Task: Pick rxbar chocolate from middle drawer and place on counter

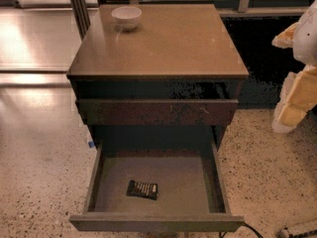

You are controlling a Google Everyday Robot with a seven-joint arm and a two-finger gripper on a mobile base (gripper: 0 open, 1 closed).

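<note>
The rxbar chocolate [142, 189], a small flat black bar with pale lettering, lies on the grey-olive floor of the open middle drawer [157, 221], a little left of centre and towards the front. The counter [168, 43] is the glossy tan top of the dark wooden cabinet. My gripper [293, 103] shows as white and yellowish parts at the right edge of the view. It is off to the right of the cabinet, above the floor, well away from the bar and holding nothing I can see.
A white bowl [127, 17] stands at the counter's back left corner. The drawer above [157, 112], with a reddish-brown scratched front, is pulled out slightly. Speckled terrazzo floor [39, 172] surrounds the cabinet. A cable [247, 229] runs under the drawer's front right.
</note>
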